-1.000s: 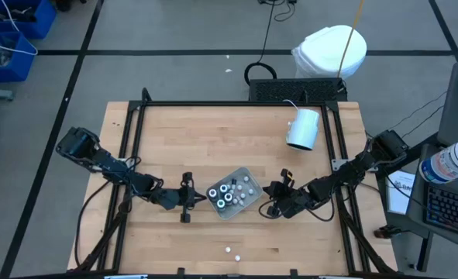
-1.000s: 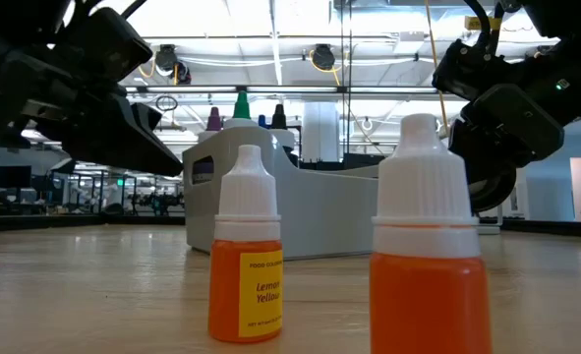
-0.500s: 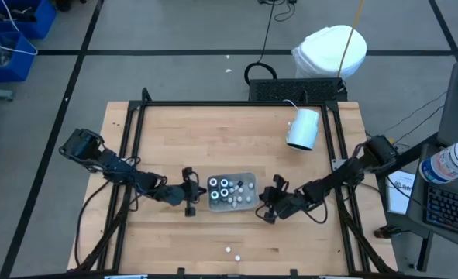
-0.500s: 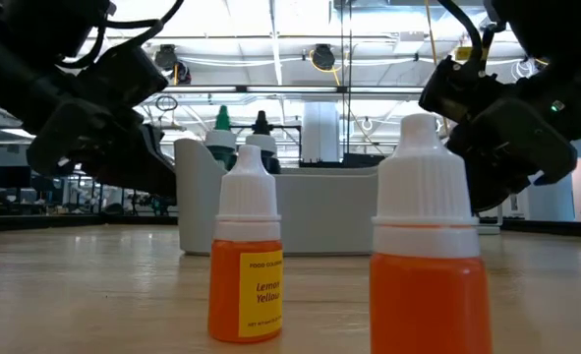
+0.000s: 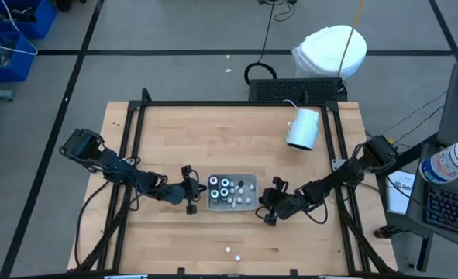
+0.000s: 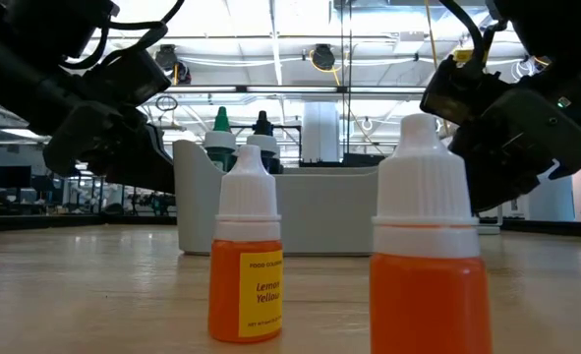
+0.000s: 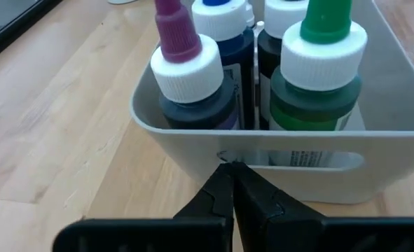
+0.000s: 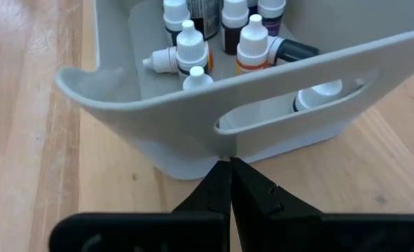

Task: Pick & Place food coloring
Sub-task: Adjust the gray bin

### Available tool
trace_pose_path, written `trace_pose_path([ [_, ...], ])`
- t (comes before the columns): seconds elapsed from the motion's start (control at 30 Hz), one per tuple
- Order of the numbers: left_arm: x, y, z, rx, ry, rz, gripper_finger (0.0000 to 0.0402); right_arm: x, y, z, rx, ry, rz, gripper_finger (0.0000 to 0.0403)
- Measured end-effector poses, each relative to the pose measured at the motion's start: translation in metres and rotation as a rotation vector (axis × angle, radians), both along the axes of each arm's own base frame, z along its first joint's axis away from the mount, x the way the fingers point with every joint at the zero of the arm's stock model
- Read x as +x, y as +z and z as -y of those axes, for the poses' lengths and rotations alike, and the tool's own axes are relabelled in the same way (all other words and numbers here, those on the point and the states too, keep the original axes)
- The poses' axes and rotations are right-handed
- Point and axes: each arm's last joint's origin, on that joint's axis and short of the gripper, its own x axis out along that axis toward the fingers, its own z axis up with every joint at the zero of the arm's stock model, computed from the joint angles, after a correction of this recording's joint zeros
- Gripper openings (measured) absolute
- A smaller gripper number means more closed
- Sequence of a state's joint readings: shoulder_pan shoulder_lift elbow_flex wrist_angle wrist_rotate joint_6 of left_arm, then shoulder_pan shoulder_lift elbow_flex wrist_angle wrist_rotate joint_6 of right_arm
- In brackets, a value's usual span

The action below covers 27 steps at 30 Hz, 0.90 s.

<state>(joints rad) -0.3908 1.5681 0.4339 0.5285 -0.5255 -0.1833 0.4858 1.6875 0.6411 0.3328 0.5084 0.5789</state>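
High view: grey bin [image 5: 246, 203] now sits square, end effectors [image 5: 194, 194] [image 5: 269, 206] pinched closed flanking it empty; food coloring [image 5: 223, 191] upright, white-collared.

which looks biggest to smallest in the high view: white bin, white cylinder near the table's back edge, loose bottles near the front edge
1. white bin
2. white cylinder, clearly smaller
3. loose bottles, by far the smallest

A grey floor [image 5: 174, 31] crossed by dark lines surrounds the wooden table [image 5: 213, 132]. Blue bins [image 5: 12, 31] sit at the upper left of the high view, a white bucket-like object [image 5: 331, 50] at upper right, and a desk with a keyboard [image 5: 449, 209] at the right edge. In the low view, ceiling lights and beams [image 6: 270, 59] fill the hall behind.
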Motion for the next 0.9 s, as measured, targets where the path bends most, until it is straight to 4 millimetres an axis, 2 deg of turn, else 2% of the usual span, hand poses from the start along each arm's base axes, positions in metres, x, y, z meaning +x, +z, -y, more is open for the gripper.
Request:
trace_pose_path([
  [0.7, -0.0002, 0.0002, -0.0005, 0.009, 0.017, 0.003, 0.0004, -0.0006, -0.0007, -0.0001, -0.005, 0.018, -0.014, 0.0000],
  [0.9, -0.0050, -0.0030, 0.0072, 0.032, -0.048, -0.045, 0.0023, -0.0090, -0.0019, 0.0044, -0.014, -0.022, -0.100, 0.0000],
])
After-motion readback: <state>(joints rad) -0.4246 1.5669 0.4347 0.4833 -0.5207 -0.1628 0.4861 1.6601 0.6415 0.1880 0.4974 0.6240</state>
